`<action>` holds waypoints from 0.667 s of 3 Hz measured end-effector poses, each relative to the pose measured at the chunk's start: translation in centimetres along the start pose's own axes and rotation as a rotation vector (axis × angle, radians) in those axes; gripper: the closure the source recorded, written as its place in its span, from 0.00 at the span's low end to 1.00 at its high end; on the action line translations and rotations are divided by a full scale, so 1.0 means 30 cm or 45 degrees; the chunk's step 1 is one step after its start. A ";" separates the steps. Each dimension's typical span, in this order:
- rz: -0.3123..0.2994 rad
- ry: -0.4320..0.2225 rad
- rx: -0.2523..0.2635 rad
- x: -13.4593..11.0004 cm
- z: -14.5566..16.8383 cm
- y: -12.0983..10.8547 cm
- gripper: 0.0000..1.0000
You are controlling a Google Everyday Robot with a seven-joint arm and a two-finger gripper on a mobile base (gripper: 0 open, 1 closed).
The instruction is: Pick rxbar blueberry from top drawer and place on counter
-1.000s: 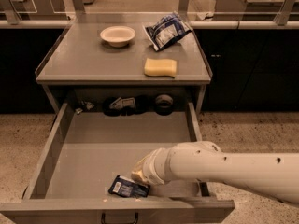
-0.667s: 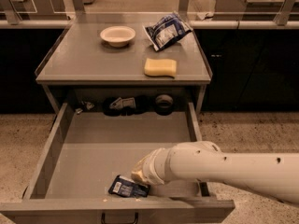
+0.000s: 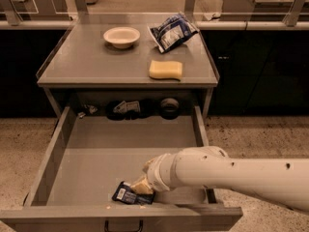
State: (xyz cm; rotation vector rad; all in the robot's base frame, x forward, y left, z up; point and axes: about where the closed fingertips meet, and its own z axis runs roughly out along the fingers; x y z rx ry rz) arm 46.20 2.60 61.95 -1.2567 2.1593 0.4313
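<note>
Open grey metal drawer with sloped walls, flat counter, round cream bowl, navy bar flat at the drawer's front (white label), gripper touching it, not gripping it, yellow sponge, crinkled bag, smooth white arm.

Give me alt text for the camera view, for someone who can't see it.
A white robot arm reaches into the open drawer, its end effector at the rxbar near the drawer's front. On the counter above sit a bowl, a sponge and a blue-and-white bag.
</note>
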 end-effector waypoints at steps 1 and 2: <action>0.000 0.000 0.000 0.000 0.000 0.000 0.00; 0.000 0.000 0.000 0.000 0.000 0.000 0.00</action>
